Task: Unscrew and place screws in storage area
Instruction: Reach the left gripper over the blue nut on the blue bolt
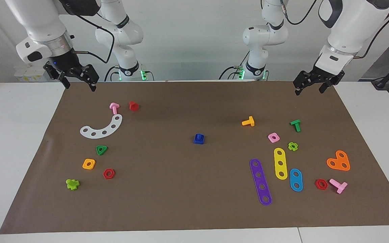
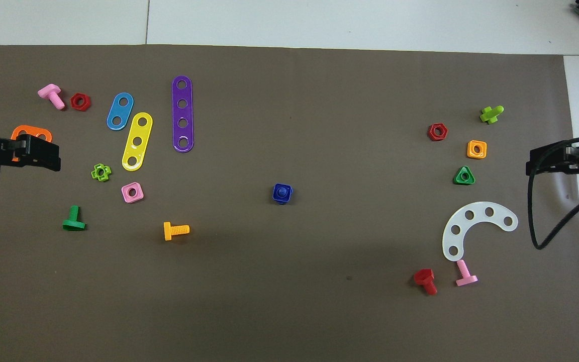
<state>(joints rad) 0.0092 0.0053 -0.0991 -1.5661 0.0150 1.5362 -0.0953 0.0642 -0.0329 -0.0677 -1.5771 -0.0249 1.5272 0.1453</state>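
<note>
A brown paper mat [image 1: 194, 209] covers most of a white table [image 1: 15, 141], with a pale wall at the robots' end. The dark-blue bolt and nut [image 1: 199, 139] sit alone near the mat's middle, assembled: a square nut lying flat with the bolt's round end showing in its hole. The overhead view gives that square outline and the round centre plainly; the facing view shows it as a low block with a raised stub on top.

Taking this blue piece as landmark, an orange bolt [image 1: 248, 121] lies nearer the robots toward the left arm's end, and a purple strip [image 1: 260, 181] farther from the robots on that same end. A white curved strip [image 1: 102, 127] lies toward the right arm's end.

The facing view shows both arms cut off at the top; the overhead view catches only the gripper tips. The left gripper [image 1: 311, 88] hangs over the mat's side at its own end, fingers apart and empty. The right gripper [image 1: 79, 85] hangs over the mat's side at its end, fingers also spread, holding nothing.
</note>
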